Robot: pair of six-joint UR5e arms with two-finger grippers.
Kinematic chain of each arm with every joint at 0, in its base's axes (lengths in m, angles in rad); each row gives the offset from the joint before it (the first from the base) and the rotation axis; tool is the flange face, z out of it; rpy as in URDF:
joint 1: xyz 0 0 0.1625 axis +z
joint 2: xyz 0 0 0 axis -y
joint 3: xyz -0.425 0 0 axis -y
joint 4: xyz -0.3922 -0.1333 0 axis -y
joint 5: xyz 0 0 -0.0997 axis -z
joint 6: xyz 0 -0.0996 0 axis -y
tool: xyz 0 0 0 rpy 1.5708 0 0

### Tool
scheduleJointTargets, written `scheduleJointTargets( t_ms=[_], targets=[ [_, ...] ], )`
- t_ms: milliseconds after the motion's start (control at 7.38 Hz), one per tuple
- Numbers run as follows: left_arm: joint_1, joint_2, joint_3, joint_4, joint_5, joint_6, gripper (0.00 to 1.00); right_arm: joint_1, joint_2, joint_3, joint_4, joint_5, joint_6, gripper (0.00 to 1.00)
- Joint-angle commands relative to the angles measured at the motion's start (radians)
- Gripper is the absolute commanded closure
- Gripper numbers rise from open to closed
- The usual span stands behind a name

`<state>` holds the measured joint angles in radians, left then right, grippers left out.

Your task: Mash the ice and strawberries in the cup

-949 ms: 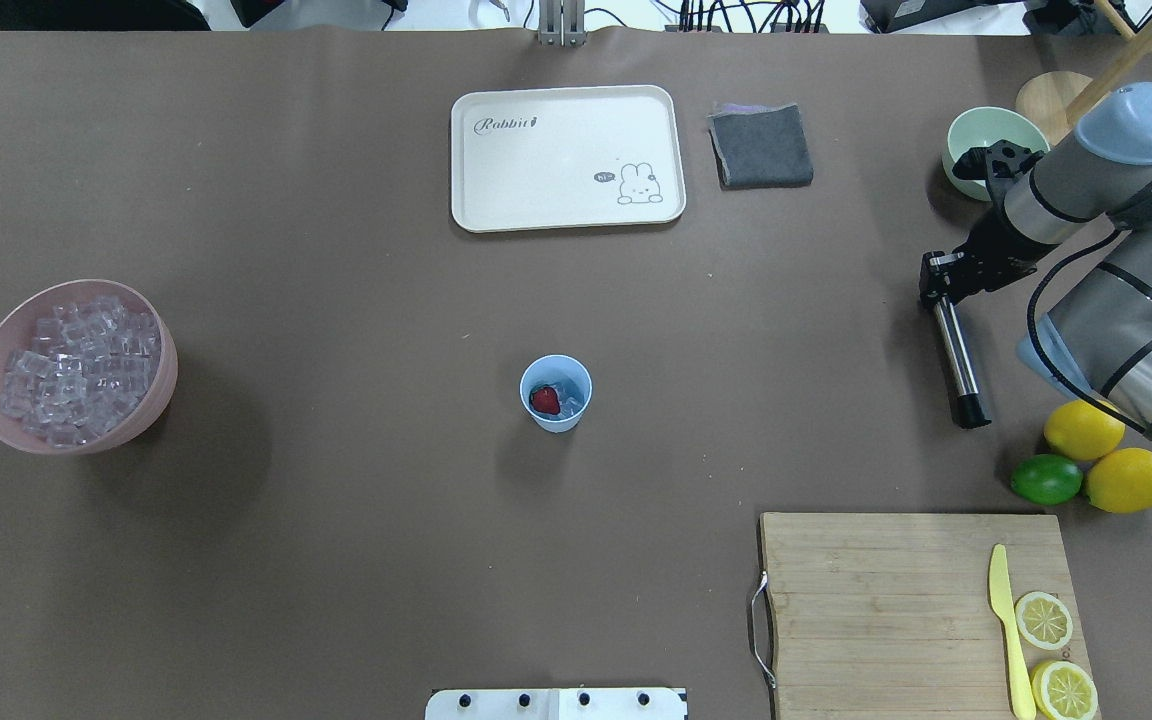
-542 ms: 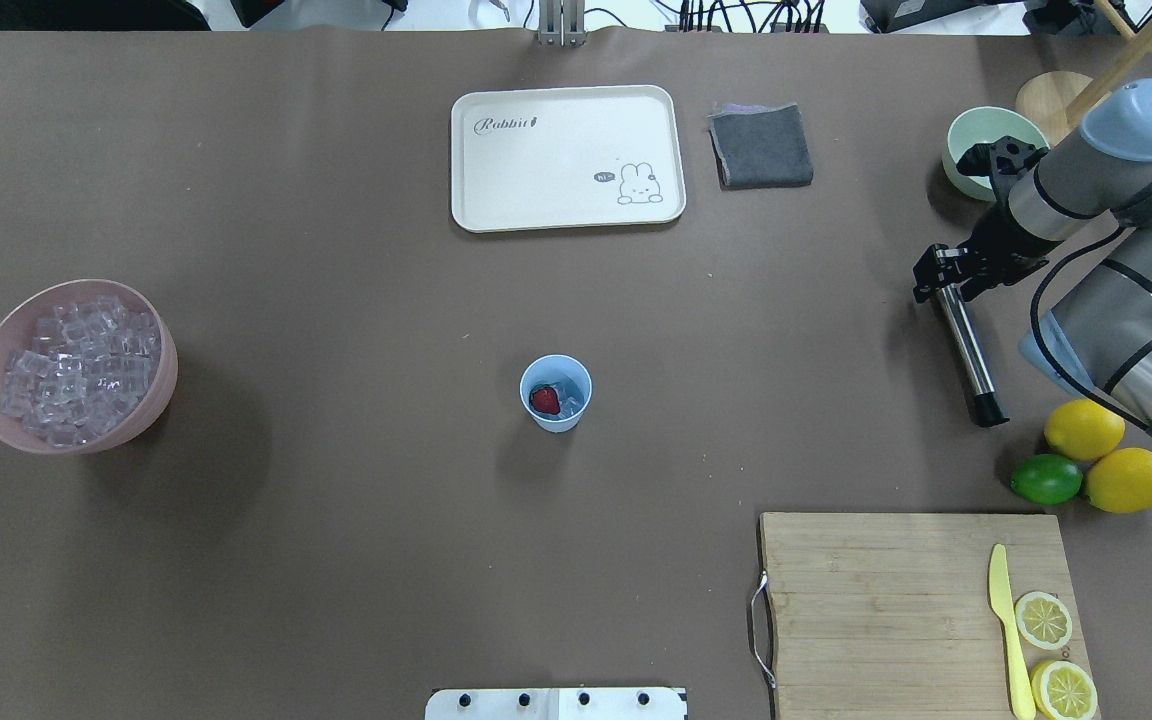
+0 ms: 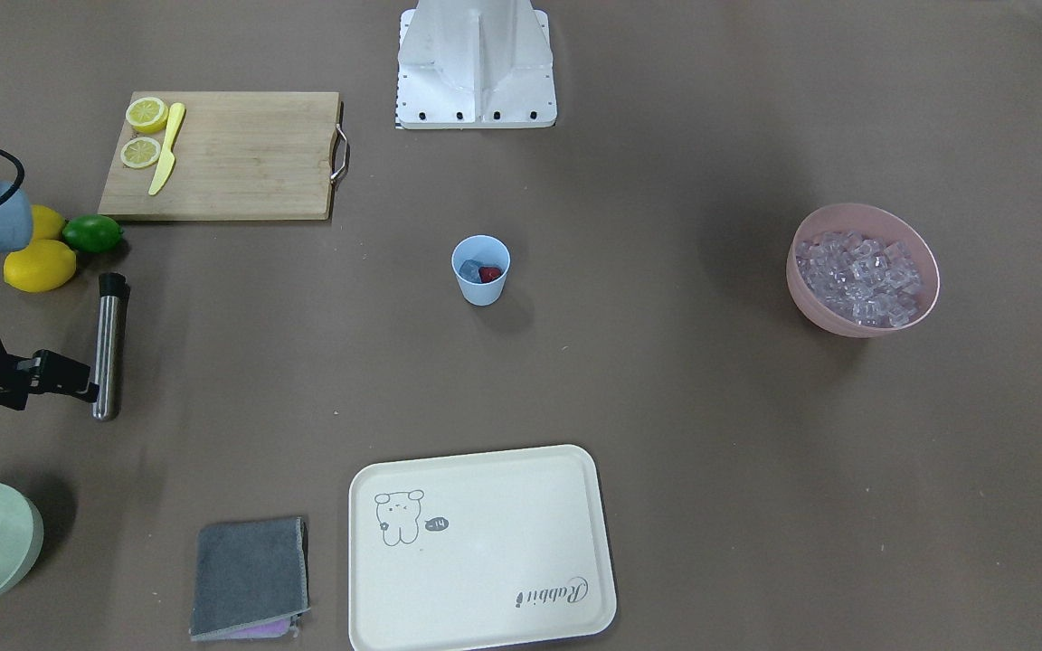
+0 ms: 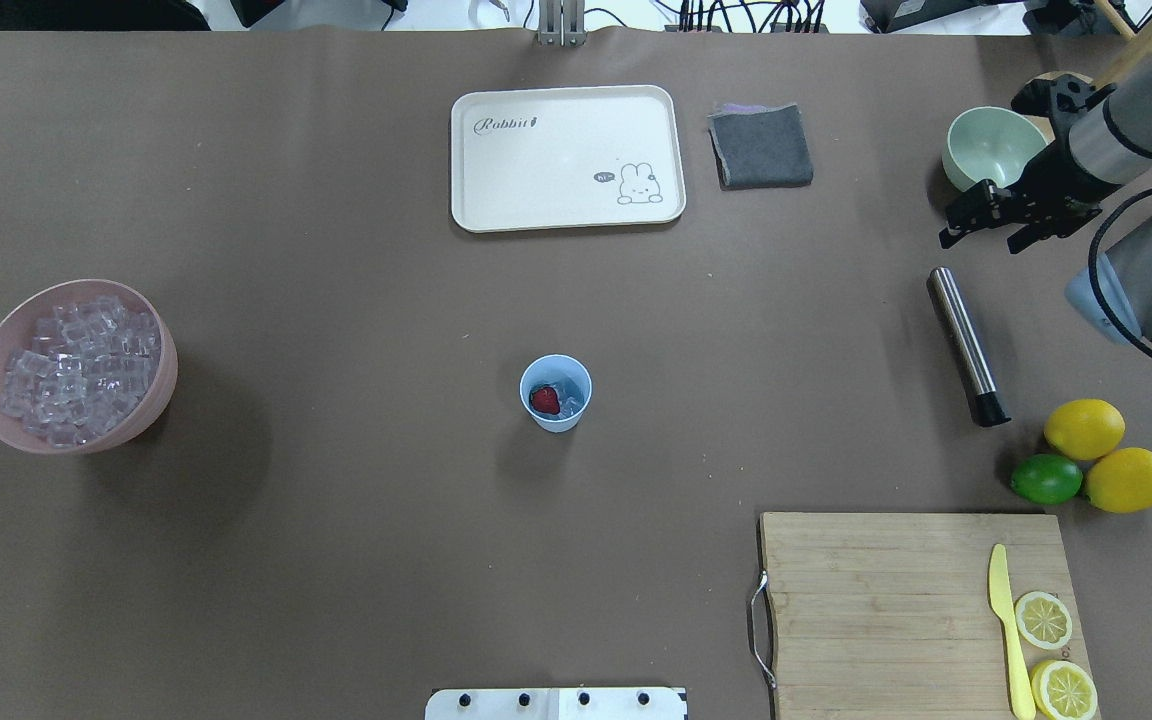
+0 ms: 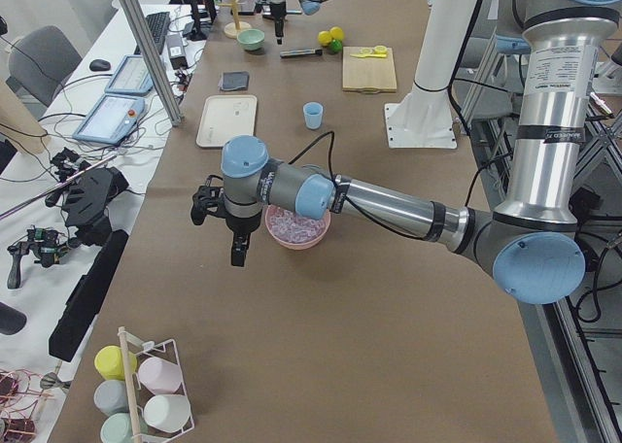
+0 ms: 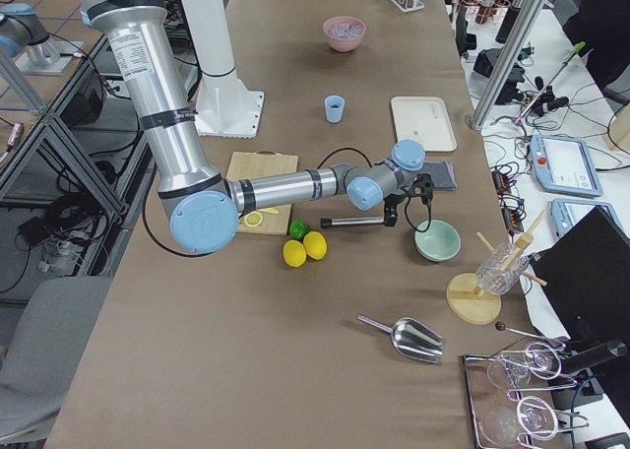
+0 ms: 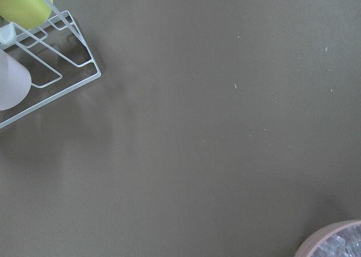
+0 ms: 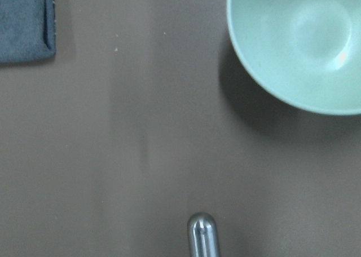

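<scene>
Filling every view, brown table (image 4: 336, 560); wooden cutting board (image 4: 886, 600) lower right of the overhead view, cream tray (image 4: 556, 160) top centre, grey cloth (image 4: 761, 145) just right of it; pink bowl (image 4: 166, 375) at the left edge, heaped with ice (image 4: 76, 365); my left claw (image 5: 237, 258) hangs near that bowl in the left side view, its fingers spread; my right claw (image 4: 981, 242) upper right of overhead, fingers spread, pinching nothing, just beside pale green bowl (image 4: 986, 150); steel rod (image 4: 966, 345) lies flat below my right claw in frame, apart from it; two lemons (image 4: 1084, 428) and a lime (image 4: 1046, 480) near its dark end; cup (image 4: 556, 415) upright at centre frame, well apart from both claws; inside it the strawberry (image 4: 544, 400) on the left, more ice touching it on the right.
</scene>
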<state>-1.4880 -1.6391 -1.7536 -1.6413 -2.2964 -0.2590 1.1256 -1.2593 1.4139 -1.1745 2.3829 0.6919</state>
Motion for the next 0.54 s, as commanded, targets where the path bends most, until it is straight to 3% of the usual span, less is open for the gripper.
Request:
scheduleJointTargets(
  t_ms=[0,407],
  targets=[
    [0.002,-0.008,0.046,0.000,0.000,0.061,0.03,0.084,-0.003,0.043,-0.094,0.009,-0.114,0.00],
    [-0.008,-0.060,0.164,0.003,-0.005,0.167,0.03,0.212,-0.003,0.043,-0.256,0.009,-0.377,0.00]
  ],
)
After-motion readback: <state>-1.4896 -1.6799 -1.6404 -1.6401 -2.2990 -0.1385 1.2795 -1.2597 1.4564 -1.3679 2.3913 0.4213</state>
